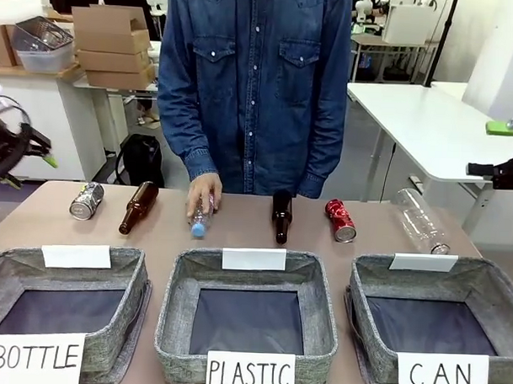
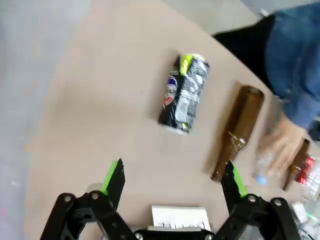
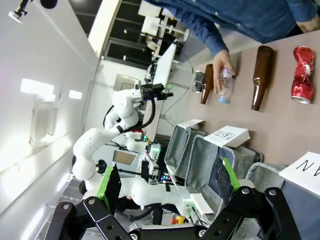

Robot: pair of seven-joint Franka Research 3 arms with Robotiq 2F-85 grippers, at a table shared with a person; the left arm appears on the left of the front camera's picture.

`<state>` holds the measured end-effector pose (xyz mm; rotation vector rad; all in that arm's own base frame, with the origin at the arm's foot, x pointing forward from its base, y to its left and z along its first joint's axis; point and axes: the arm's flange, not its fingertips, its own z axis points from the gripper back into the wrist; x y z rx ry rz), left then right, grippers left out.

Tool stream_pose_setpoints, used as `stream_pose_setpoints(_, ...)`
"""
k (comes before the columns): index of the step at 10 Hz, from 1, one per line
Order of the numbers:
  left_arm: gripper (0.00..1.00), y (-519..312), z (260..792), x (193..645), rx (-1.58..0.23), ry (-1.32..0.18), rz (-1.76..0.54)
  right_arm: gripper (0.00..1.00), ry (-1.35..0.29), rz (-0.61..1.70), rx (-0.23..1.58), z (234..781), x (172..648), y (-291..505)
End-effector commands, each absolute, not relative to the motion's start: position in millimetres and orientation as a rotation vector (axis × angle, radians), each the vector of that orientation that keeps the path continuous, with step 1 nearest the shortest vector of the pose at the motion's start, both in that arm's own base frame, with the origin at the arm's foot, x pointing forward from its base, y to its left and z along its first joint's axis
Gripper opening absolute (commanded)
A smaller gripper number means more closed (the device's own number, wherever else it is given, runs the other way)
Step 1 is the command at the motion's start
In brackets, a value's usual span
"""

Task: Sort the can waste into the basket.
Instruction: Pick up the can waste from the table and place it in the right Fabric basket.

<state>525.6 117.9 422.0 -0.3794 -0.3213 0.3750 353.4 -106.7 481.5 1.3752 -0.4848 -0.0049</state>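
The dark and silver can (image 1: 86,200) lies at the table's far left, and my open left gripper (image 2: 173,177) hovers just short of this can (image 2: 183,93). The red can (image 1: 341,221) lies right of centre, on its side like the other can. Nothing lies on the dark floor of the grey basket (image 1: 367,284) signed "CAN", which stands at the front right. My right gripper (image 3: 167,180) is open and holds nothing, out past the table's right end (image 1: 492,151). From there it faces the red can (image 3: 303,81) and the basket (image 3: 264,174).
Two brown bottles (image 1: 138,207) (image 1: 281,216) and a clear plastic bottle (image 1: 419,220) lie in the same row. The person's hand (image 1: 204,192) rests on a small plastic bottle (image 1: 200,219). Baskets signed "BOTTLE" (image 1: 136,264) and "PLASTIC" (image 1: 172,315) stand at front left and centre.
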Motion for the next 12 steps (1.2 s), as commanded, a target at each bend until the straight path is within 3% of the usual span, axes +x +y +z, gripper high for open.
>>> stream_pose_setpoints(1,1.00,106,432,547,-0.370,-0.395,0.407,1.00,-0.514,0.017,1.389,483,358,-107)
stream_pose_setpoints(3,1.00,118,422,526,-0.379,-0.321,0.375,1.00,-0.514,0.017,1.389,483,358,-107)
stream_pose_setpoints(5,1.00,97,415,554,-0.277,-0.443,0.306,1.00,-0.514,0.017,1.389,483,358,-107)
stream_pose_setpoints(7,1.00,86,379,610,-0.278,-0.439,0.109,1.00,-0.514,0.017,1.389,483,358,-107)
stream_pose_setpoints(12,1.00,52,328,662,-0.098,-0.287,-0.019,1.00,-0.514,0.017,1.389,483,358,-107)
